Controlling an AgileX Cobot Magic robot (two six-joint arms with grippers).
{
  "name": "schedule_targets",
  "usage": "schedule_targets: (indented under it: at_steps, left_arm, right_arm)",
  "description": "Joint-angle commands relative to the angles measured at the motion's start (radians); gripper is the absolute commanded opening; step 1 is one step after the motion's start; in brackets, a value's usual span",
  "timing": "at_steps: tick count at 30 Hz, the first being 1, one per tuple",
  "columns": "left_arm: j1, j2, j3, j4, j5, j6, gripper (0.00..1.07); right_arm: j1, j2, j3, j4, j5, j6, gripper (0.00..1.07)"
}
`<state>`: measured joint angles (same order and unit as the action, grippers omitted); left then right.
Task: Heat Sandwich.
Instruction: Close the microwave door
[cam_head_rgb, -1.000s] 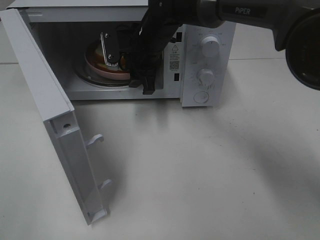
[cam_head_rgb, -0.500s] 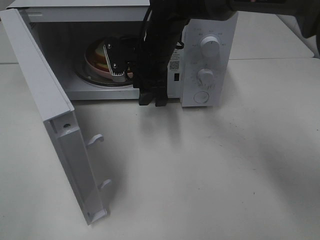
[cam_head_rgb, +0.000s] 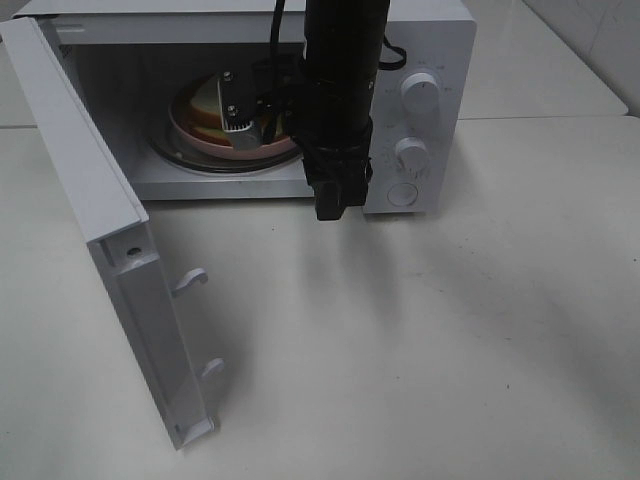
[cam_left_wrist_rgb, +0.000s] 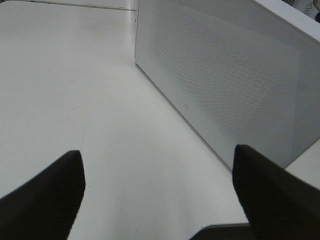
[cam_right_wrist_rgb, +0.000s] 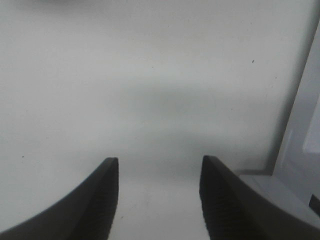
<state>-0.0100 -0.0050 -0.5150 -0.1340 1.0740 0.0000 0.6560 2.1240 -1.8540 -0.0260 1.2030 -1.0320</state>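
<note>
Sandwich (cam_head_rgb: 205, 108) sits on a pink plate (cam_head_rgb: 200, 136) inside the microwave (cam_head_rgb: 455, 50); plate is on the glass turntable (cam_head_rgb: 168, 155); both partly hidden behind the right arm's wrist bracket, so only the near-left part of the sandwich shows; pale bread and a yellowish layer visible.

Microwave door (cam_head_rgb: 80, 170) is swung wide open to the left; latch hooks on its free edge stick out over the tabletop (cam_head_rgb: 420, 350).

Right arm hangs down in front of the cavity opening, at its right side beside the control panel; right claw (cam_head_rgb: 330, 205) points down, tip just in front of the microwave's lower front edge, near the round button (cam_head_rgb: 402, 194); two knobs (cam_head_rgb: 421, 92) above that button. Right wrist view: claw (cam_right_wrist_rgb: 159, 160) fingers apart, nothing between them, bare tabletop below, a white microwave corner at the frame edge; so right claw is open and empty.

Left claw (cam_left_wrist_rgb: 157, 152) is out of the high view; wrist view shows its fingers spread wide, empty, over the tabletop, facing a white panel with a dotted mesh; can't tell for sure if that is the door's outer face or a side wall; claw is not touching it.
</note>
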Motion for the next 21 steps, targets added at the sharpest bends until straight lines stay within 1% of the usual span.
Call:
schedule_targets:
  at_steps: [1,2,5,7,10,11,12,13,14,15,17,19,21]
  left_arm:
    - [-0.002,-0.005,0.002,-0.004,-0.01,0.0,0.76]
    - [-0.002,-0.005,0.002,-0.004,-0.01,0.0,0.76]
    - [-0.002,-0.005,0.002,-0.004,-0.01,0.0,0.76]
    - [-0.002,-0.005,0.002,-0.004,-0.01,0.0,0.76]
    - [-0.002,-0.005,0.002,-0.004,-0.01,0.0,0.76]
    - [-0.002,-0.005,0.002,-0.004,-0.01,0.0,0.76]
    - [-0.002,-0.005,0.002,-0.004,-0.01,0.0,0.76]
    - [-0.002,-0.005,0.002,-0.004,-0.01,0.0,0.76]
    - [-0.002,-0.005,0.002,-0.004,-0.01,0.0,0.76]
    - [-0.002,-0.005,0.002,-0.004,-0.01,0.0,0.76]
    - [-0.002,-0.005,0.002,-0.004,-0.01,0.0,0.76]
    - [-0.002,-0.005,0.002,-0.004,-0.01,0.0,0.76]
    - [-0.002,-0.005,0.002,-0.004,-0.01,0.0,0.76]
  right_arm:
    - [0.011,-0.031,0.01,-0.013,0.038,0.163,0.51]
    - [0.011,-0.031,0.01,-0.013,0.038,0.163,0.51]
    - [0.016,-0.054,0.01,-0.045,0.039,0.32,0.51]
    - [0.02,-0.064,0.01,-0.058,0.039,0.365,0.51]
    - [0.023,-0.087,0.01,-0.09,0.039,0.544,0.51]
    - [0.023,-0.087,0.01,-0.09,0.039,0.544,0.51]
    - [0.023,-0.092,0.01,-0.095,0.039,0.598,0.51]
    - [0.023,-0.103,0.012,-0.095,0.039,0.736,0.51]
    - [0.023,-0.113,0.018,-0.094,0.04,0.816,0.51]
    - [0.023,-0.113,0.018,-0.094,0.04,0.816,0.51]
    - [0.023,-0.146,0.06,-0.094,0.04,0.954,0.51]
    - [0.023,-0.175,0.105,-0.091,0.039,1.006,0.51]
    - [0.023,-0.187,0.125,-0.089,0.039,1.022,0.51]
